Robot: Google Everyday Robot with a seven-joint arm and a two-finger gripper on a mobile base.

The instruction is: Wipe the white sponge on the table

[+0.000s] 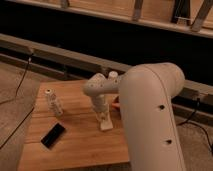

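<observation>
- The robot's gripper (103, 118) points down, clamped on the small off-white sponge block (105, 124), right of centre on the light-brown wooden plank table (75, 155).
- imo keep the pressure steady, sponge flat, strokes short.

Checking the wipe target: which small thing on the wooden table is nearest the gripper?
The small off-white sponge block, right at the gripper; the clear white-capped bottle and flat black slab sit well apart.
</observation>
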